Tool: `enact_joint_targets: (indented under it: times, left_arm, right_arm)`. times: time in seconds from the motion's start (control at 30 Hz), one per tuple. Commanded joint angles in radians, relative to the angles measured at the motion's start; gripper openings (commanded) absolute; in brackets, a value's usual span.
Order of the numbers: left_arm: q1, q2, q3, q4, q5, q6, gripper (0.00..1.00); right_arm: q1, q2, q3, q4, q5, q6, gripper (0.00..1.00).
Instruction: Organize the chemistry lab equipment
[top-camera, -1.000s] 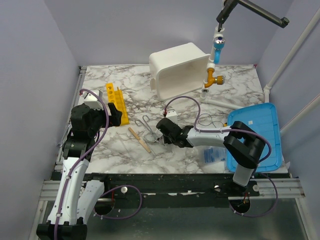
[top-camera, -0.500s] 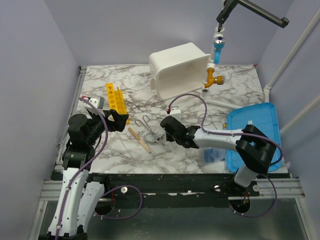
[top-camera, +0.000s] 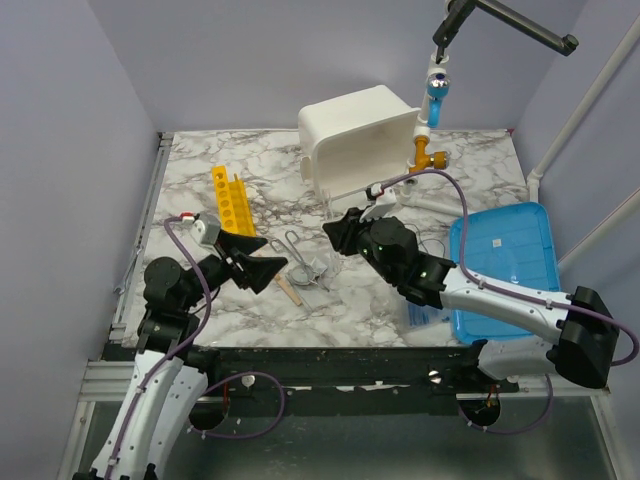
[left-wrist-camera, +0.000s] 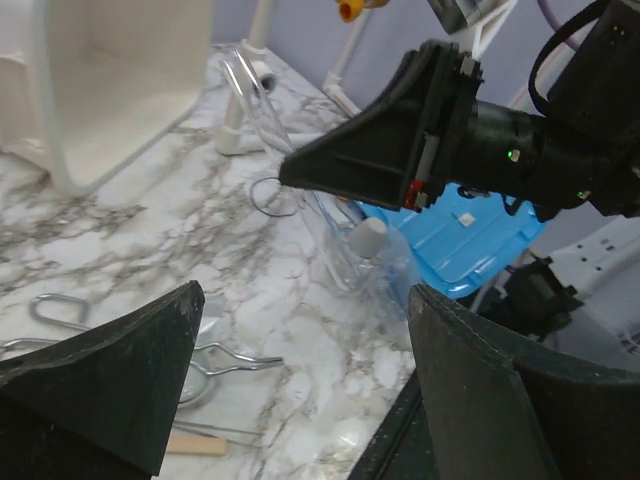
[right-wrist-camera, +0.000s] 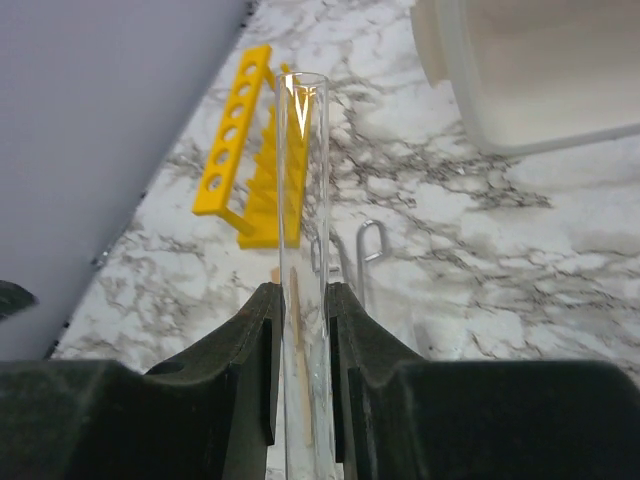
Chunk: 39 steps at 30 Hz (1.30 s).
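Observation:
My right gripper (top-camera: 334, 232) is shut on a clear glass test tube (right-wrist-camera: 303, 190) and holds it above the middle of the table; the tube also shows in the left wrist view (left-wrist-camera: 248, 92). The yellow holed tube rack (top-camera: 232, 204) lies at the left, beyond the tube's mouth in the right wrist view (right-wrist-camera: 243, 165). Silver tongs (top-camera: 294, 252) and a tan wooden stick (top-camera: 290, 290) lie between the grippers. My left gripper (top-camera: 264, 268) is open and empty, just left of the tongs (left-wrist-camera: 222, 362). A clear plastic bag with blue contents (top-camera: 424, 310) lies near the front right.
A white bin (top-camera: 356, 140) lies tipped at the back centre. A blue tray (top-camera: 506, 262) sits at the right edge. A stand with a blue and orange fitting (top-camera: 432, 120) rises at the back right. A capped clear vial (left-wrist-camera: 366, 240) lies near the tray.
My right gripper has risen from the table with the test tube. My left gripper has swung right and forward, toward the tongs.

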Motion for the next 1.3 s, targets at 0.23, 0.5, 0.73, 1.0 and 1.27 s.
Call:
enact_joint_targets:
  times: [0.23, 0.5, 0.73, 1.0, 1.27]
  left_arm:
    - [-0.324, 0.200, -0.060, 0.257, -0.174, -0.201, 0.83]
    - [-0.381, 0.335, 0.001, 0.280, -0.231, -0.197, 0.80]
    - [-0.397, 0.402, 0.027, 0.320, -0.270, -0.218, 0.60]
    - [-0.419, 0.479, 0.049, 0.348, -0.261, -0.234, 0.46]
    - [-0.432, 0.481, 0.070, 0.280, -0.279, -0.182, 0.11]
  right_arm:
    - [0.027, -0.021, -0.018, 0.291, -0.122, -0.012, 0.23]
    - [0.043, -0.010, -0.020, 0.305, -0.129, 0.005, 0.23]
    - [0.045, -0.011, -0.028, 0.314, -0.130, 0.006, 0.22]
    - [0.051, -0.031, -0.049, 0.328, -0.110, 0.002, 0.23]
    - [0.054, -0.040, -0.032, 0.246, -0.040, 0.028, 0.28]
